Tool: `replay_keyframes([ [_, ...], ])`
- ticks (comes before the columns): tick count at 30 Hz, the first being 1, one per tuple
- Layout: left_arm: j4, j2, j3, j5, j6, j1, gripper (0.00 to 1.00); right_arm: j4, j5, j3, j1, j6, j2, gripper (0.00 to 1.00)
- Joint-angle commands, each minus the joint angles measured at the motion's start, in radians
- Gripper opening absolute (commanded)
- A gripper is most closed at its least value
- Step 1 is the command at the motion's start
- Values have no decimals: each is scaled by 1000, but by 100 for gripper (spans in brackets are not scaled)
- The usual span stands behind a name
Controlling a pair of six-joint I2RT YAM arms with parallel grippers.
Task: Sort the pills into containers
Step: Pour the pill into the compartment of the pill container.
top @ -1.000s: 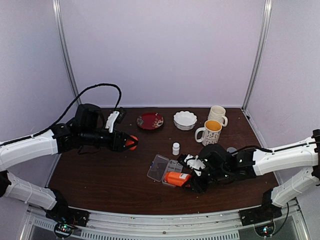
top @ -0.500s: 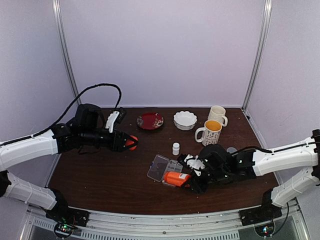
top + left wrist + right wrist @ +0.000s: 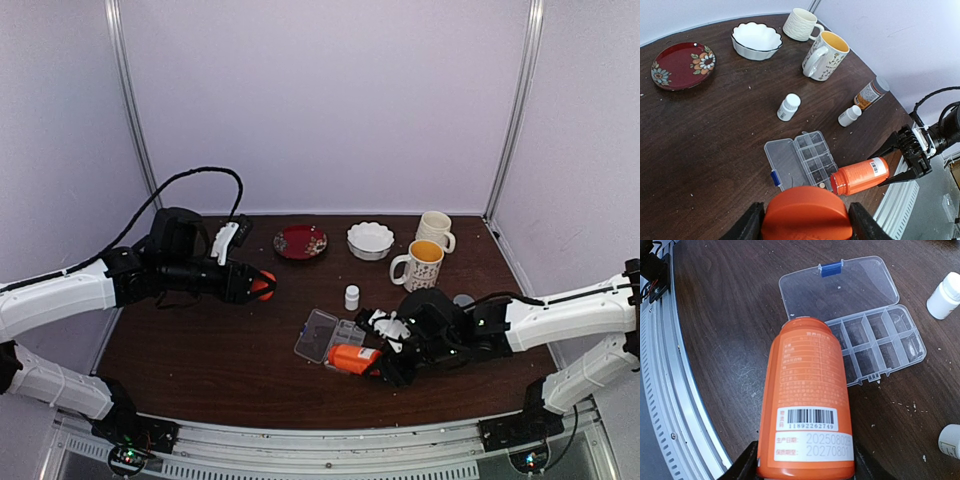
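The clear pill box (image 3: 330,338) lies open on the table, its lid flat to the left and its containers (image 3: 880,342) in two rows. One cream pill (image 3: 822,185) lies in the end cell beside the bottle's mouth. My right gripper (image 3: 805,465) is shut on an orange bottle (image 3: 807,400), which is tipped on its side with its open mouth (image 3: 836,182) at the box's near end. My left gripper (image 3: 806,222) hangs above the left of the table, shut on the orange cap (image 3: 807,212).
A red plate (image 3: 300,241), a white bowl (image 3: 370,240) and two mugs (image 3: 418,265) stand along the back. A small white bottle (image 3: 788,107), another one (image 3: 849,116) and an amber grey-capped bottle (image 3: 871,92) stand near the box. A metal rail (image 3: 670,405) edges the table.
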Motion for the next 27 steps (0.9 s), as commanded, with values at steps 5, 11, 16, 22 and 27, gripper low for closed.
replay_keyframes([
  [5,32,-11,1,3,9,4,0,-30,29,21,5,-12,-10,0],
  [11,31,-14,2,1,10,4,0,-36,58,28,6,-18,-7,0],
  [16,31,-10,3,4,10,4,0,71,28,-36,6,21,-57,0],
  [22,32,-7,5,4,11,5,0,76,26,-40,5,23,-63,0],
  [27,32,-10,3,4,12,4,0,-11,25,8,5,1,-21,0],
])
